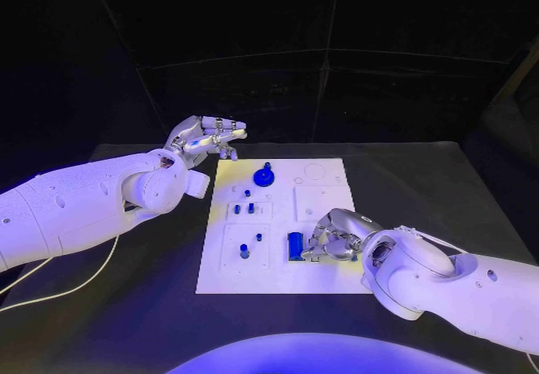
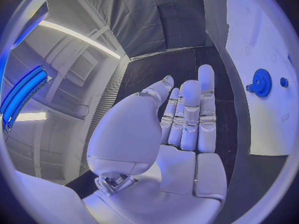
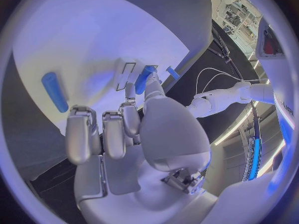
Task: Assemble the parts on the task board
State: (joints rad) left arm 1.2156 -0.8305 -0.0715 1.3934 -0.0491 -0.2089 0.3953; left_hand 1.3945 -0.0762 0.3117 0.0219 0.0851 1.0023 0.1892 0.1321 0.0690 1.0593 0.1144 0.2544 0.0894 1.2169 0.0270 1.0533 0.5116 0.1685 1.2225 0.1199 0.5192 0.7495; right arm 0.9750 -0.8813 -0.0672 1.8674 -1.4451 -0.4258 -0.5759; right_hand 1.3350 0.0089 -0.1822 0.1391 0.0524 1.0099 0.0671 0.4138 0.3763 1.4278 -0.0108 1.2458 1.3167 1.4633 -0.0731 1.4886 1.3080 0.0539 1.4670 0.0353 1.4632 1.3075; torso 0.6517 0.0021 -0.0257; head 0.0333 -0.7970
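Left hand hangs off the task board's far-left corner, fingers apart, holding nothing — bare table between it and the blue gear at the board's far edge. Right hand sits over the near-right part of the board, just beside the blue cylinder, blocking access there. Small blue parts dot the left column; the far-right part of the board is open.

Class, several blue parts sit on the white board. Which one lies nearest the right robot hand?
The long blue cylinder near the white task board's near edge, right beside the right robot hand. The blue gear and small blue pieces sit farther off.
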